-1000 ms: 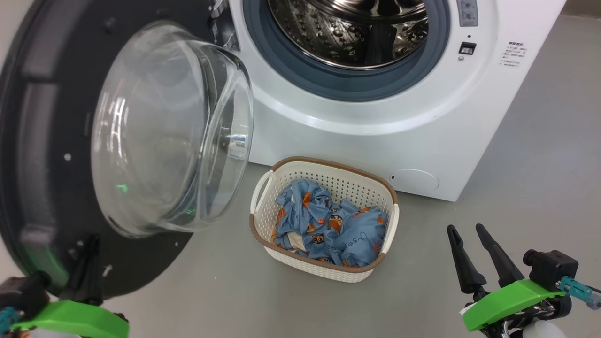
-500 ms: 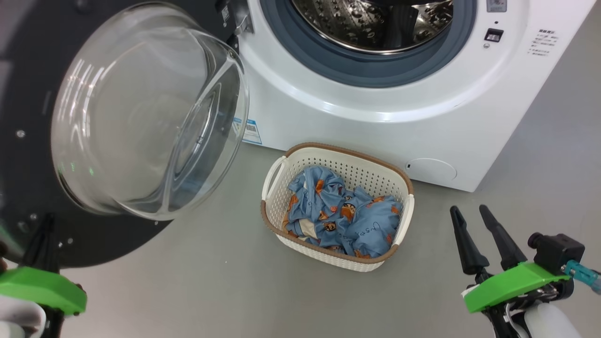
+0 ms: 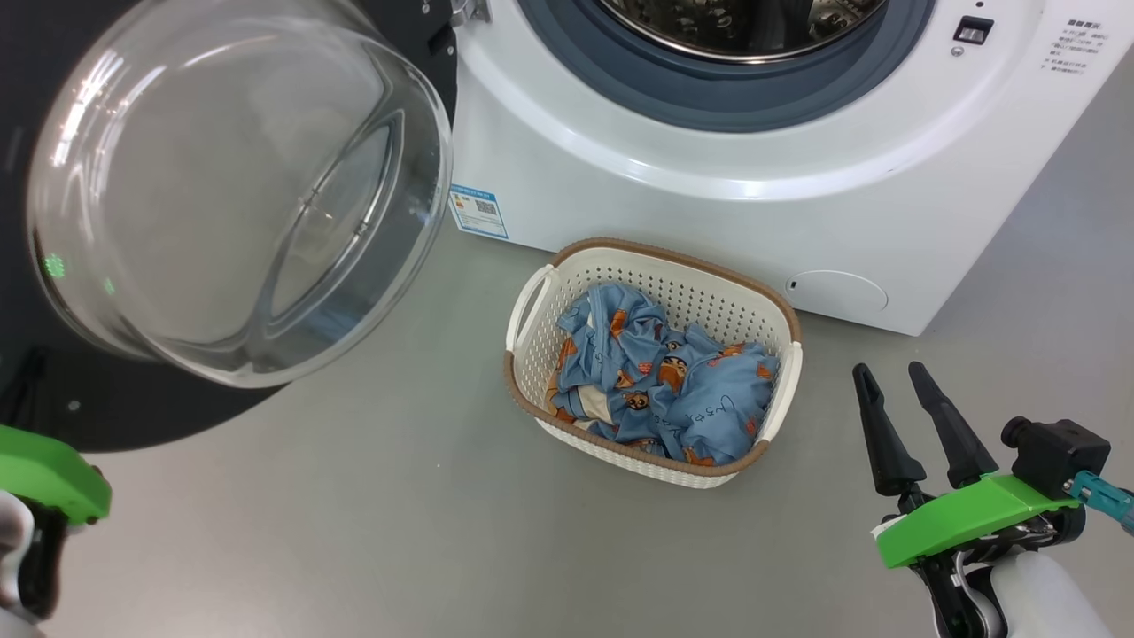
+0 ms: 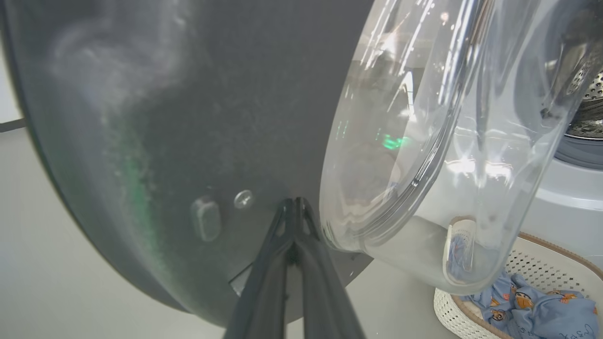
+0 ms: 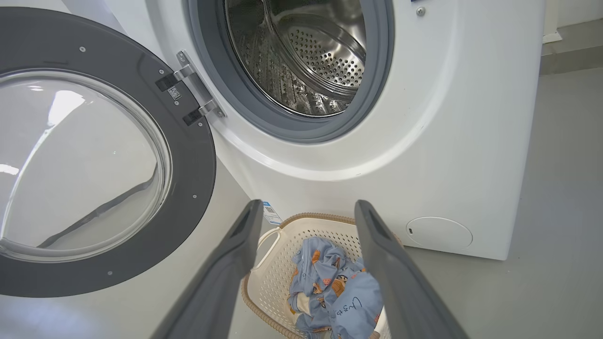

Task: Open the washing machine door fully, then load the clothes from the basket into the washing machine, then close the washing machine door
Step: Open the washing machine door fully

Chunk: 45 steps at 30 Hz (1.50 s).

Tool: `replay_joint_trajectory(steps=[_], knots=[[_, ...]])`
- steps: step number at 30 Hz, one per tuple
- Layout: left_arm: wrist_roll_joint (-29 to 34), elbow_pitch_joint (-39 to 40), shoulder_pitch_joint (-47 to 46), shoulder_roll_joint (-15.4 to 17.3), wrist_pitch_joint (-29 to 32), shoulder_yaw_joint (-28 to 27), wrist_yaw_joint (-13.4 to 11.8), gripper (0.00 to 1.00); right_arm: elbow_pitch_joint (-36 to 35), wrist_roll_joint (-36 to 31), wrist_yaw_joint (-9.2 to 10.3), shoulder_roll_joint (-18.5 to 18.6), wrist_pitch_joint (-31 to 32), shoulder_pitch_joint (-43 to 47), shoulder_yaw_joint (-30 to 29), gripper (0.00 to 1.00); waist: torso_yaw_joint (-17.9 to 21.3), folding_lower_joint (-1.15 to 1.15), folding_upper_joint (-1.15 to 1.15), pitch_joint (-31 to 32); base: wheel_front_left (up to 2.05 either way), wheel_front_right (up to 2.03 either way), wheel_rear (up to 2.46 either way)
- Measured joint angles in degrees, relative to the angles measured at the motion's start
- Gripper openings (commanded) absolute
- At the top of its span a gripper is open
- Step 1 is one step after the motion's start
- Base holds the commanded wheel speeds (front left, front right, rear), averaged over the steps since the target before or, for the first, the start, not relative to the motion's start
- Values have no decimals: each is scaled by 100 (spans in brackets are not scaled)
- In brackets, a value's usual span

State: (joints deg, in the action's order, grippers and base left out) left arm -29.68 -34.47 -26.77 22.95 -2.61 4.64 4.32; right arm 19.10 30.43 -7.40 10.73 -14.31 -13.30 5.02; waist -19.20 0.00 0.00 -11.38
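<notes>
The washing machine door [image 3: 133, 412] stands swung out at the left, its glass bowl [image 3: 239, 186] bulging towards me. My left gripper [image 4: 294, 201] is shut, its tips resting on the door's dark inner face [image 4: 141, 141] beside the bowl. The white washing machine [image 3: 709, 204] shows its open steel drum [image 5: 306, 56]. On the floor in front of it the cream basket [image 3: 532, 390] holds the blue bear-print clothes [image 3: 664, 381]. Right of the basket my right gripper [image 3: 888, 368] hangs open and empty, and in the right wrist view the right gripper [image 5: 308, 203] points over the clothes [image 5: 334, 292].
Grey floor [image 3: 354, 532] surrounds the basket. A blue sticker [image 3: 478, 211] sits low on the machine's front, and a round cover [image 3: 837, 291] is at its lower right. The door's hinge [image 5: 193, 94] joins it to the machine's left side.
The door has swung wider, uncovering the blue sticker, with my left gripper following it leftward. The head camera has shifted, so the whole picture moved. My right gripper stayed open.
</notes>
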Motion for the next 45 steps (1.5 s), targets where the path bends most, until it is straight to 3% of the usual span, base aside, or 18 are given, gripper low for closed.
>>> replay_joint_trajectory(steps=[11, 21, 37, 45], knots=[[172, -1012, -627, 185, 41, 169, 101, 0, 44, 2, 0, -19, 0, -89, 20, 100, 23, 0, 0, 78, 0, 0, 0], [171, -1438, -755, 193, -212, 288, 193, 0, 67, 10, 0, -62, 0, -87, 25, 100, 50, 0, 0, 194, 0, 0, 0], [124, -1607, -801, 168, -482, 567, 256, 0, 68, 10, 0, -119, 0, -78, 26, 100, 27, 0, 0, 347, 0, 0, 0], [7, -1323, -712, 169, -564, 661, 257, 0, 81, 11, 0, -124, 0, -34, 25, 100, 66, 0, 0, 452, 0, 0, 0]])
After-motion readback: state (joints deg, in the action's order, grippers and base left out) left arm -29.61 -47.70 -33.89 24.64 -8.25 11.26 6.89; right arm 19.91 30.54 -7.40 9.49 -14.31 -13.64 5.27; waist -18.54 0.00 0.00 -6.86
